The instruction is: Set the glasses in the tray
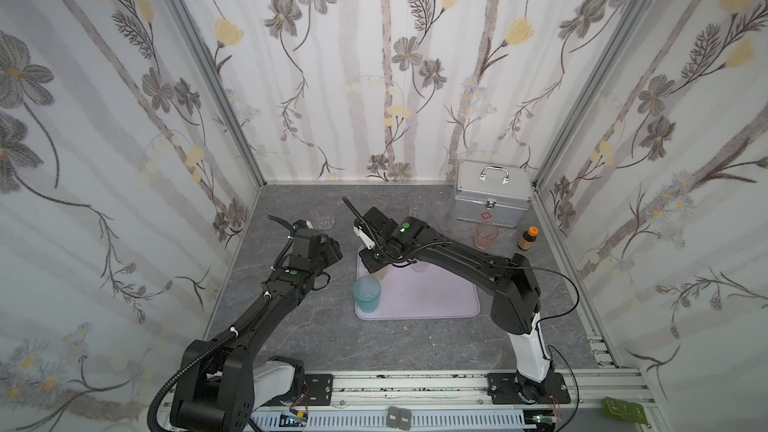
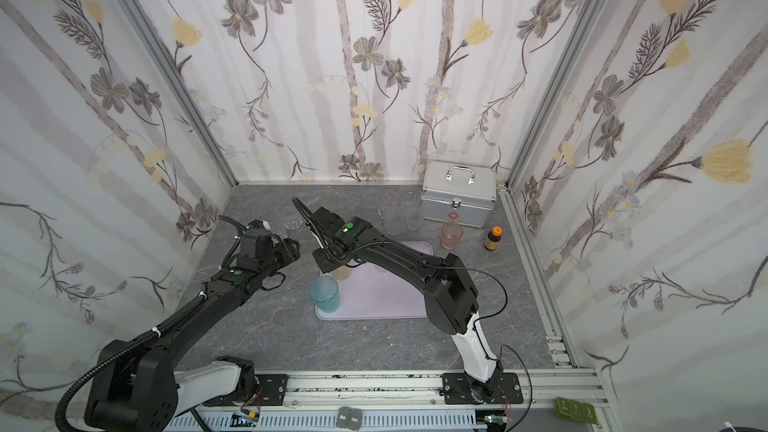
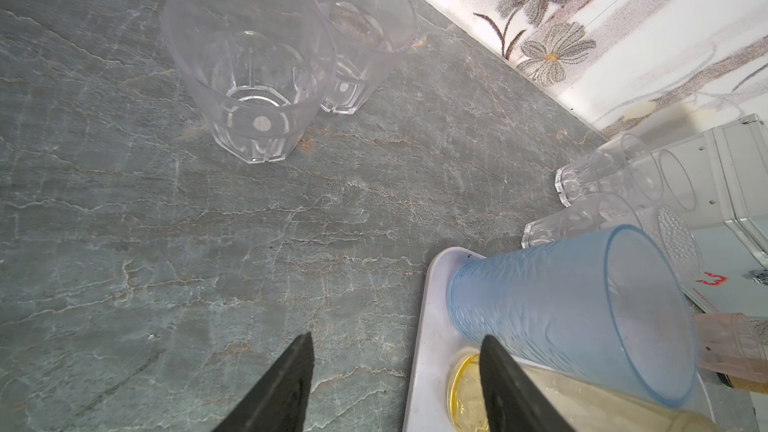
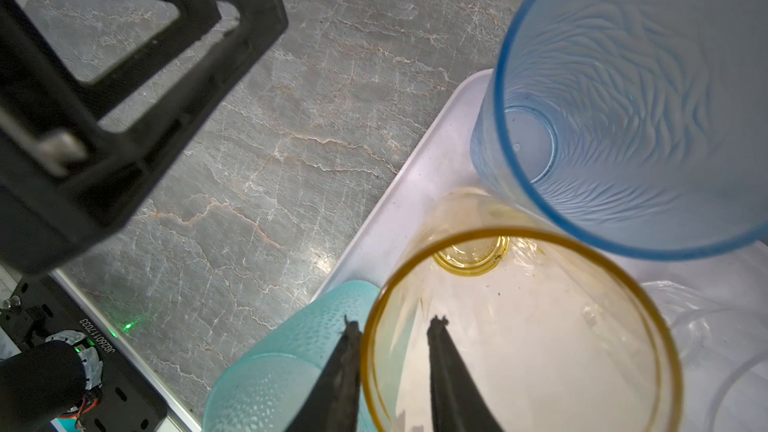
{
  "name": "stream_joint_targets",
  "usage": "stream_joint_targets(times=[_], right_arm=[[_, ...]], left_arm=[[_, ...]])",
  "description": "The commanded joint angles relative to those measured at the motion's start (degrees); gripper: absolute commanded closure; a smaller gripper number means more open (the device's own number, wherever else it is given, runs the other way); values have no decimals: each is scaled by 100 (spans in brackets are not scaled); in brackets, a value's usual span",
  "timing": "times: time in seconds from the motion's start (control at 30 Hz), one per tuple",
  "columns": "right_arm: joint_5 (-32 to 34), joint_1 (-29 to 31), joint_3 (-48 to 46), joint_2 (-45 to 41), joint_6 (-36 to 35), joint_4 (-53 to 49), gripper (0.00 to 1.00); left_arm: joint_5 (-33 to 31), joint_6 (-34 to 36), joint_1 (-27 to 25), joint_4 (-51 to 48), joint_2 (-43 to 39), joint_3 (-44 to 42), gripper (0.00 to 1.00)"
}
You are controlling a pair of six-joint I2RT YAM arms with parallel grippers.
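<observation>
The pale lilac tray point(image 1: 436, 301) point(image 2: 382, 301) lies mid-table. On its left side stand a teal glass point(image 1: 367, 293) point(image 4: 282, 367), an amber glass point(image 2: 341, 273) point(image 4: 540, 326) and a blue glass point(image 3: 561, 309) point(image 4: 623, 118). My right gripper point(image 4: 394, 322) point(image 1: 372, 264) is open and straddles the amber rim, one finger inside and one outside. Just left of the tray, my left gripper point(image 3: 397, 336) point(image 1: 332, 252) hangs open and empty over the table. Two clear faceted glasses point(image 3: 249, 89) point(image 3: 361, 35) stand at the back left. Clear glasses point(image 1: 444, 209) and a pink one point(image 1: 486, 235) stand at the back right.
A silver metal case point(image 1: 492, 197) with a handle fills the back right corner. A small brown bottle point(image 1: 528, 238) with an orange cap stands beside the pink glass. Floral walls close in three sides. Another clear glass point(image 4: 715, 347) sits in the tray beside the amber one.
</observation>
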Motion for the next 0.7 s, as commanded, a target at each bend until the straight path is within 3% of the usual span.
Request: stream_joint_targets(times=[0.0, 0.3, 0.47, 0.67], right_arm=[[-91, 4, 104, -16, 30, 63, 65], [133, -181, -74, -756, 571, 202, 56], [310, -609, -1299, -1569, 1107, 786, 54], [530, -754, -2390, -1816, 1201, 1248, 55]], left_arm=[[34, -26, 12, 206, 23, 26, 34], [28, -22, 12, 206, -17, 33, 34], [25, -76, 3, 215, 25, 70, 34], [70, -58, -23, 233, 143, 152, 34]])
